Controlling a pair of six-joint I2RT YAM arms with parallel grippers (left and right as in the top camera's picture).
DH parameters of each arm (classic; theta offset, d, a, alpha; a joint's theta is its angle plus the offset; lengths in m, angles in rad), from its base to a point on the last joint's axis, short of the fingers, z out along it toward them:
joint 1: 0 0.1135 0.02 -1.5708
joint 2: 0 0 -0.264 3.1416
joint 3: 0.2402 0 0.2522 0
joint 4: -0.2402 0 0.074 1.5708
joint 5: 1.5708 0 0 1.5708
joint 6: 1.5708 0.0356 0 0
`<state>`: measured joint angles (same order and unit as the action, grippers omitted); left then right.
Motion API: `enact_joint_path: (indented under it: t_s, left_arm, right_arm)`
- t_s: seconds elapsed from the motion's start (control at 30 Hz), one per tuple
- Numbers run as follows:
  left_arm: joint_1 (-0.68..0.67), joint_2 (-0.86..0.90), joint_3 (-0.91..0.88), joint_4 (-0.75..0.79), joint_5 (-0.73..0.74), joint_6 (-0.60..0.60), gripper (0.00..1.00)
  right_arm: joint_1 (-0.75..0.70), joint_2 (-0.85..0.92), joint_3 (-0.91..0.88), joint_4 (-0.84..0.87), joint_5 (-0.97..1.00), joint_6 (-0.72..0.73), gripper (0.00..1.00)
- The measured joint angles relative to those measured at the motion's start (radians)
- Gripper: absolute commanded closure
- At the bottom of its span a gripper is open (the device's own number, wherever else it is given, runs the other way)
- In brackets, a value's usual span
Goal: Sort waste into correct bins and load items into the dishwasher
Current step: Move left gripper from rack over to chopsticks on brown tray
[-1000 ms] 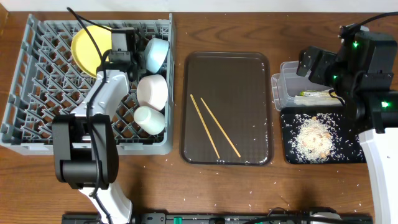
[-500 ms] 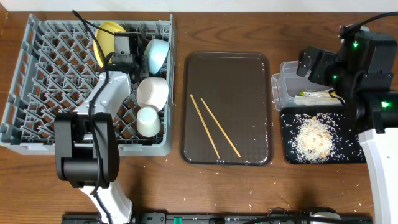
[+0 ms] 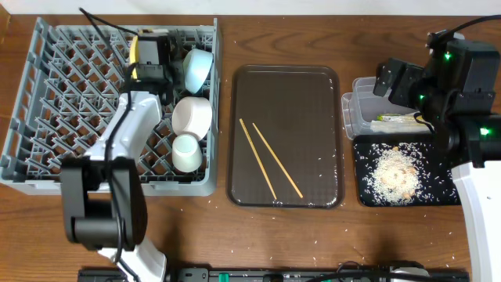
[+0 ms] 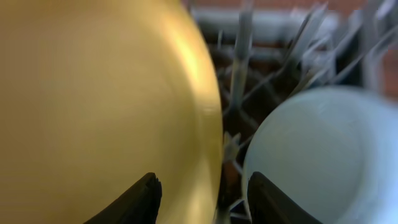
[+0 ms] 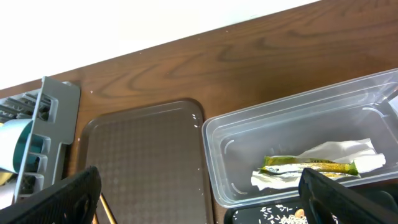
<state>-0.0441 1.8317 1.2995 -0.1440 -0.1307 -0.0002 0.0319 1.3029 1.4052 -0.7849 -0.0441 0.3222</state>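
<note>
My left gripper (image 3: 149,48) (image 4: 202,194) is part open around the rim of the yellow plate (image 3: 133,57) (image 4: 93,106), which stands upright on edge at the back of the grey dish rack (image 3: 47,117). The light blue bowl (image 3: 198,66) (image 4: 317,155) stands just to its right. The white bowl (image 3: 192,115) and white cup (image 3: 186,153) sit in the rack in front of it. The chopsticks (image 3: 270,160) lie on the brown tray (image 3: 305,94). My right gripper (image 3: 389,78) (image 5: 199,186) is open and empty above the clear tub (image 3: 356,117) (image 5: 298,118), which holds the white wrapper (image 5: 339,151) and green-and-yellow packet (image 5: 298,165).
The black tray (image 3: 364,196) in front of the tub holds a heap of rice scraps (image 3: 395,174). Loose grains lie on the wooden table by the tray's front edge. The rack's upright pegs (image 4: 245,62) stand close behind the plate.
My left gripper has tilted the yellow plate from leaning to standing on edge. The right arm has not moved.
</note>
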Motion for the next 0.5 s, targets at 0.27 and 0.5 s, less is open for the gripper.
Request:
enact_joint_path:
  t_s: [0.27,0.5]
  left_arm:
    - [-0.076,-0.129,0.0,-0.007,-0.003,0.0,0.53]
    - [-0.232,-0.163,0.001,-0.132,0.053,-0.061,0.57]
  right_arm:
    - [0.0,0.0,0.0,0.0,0.0,0.0,0.01]
    - [0.0,0.0,0.0,0.0,0.0,0.0,0.01]
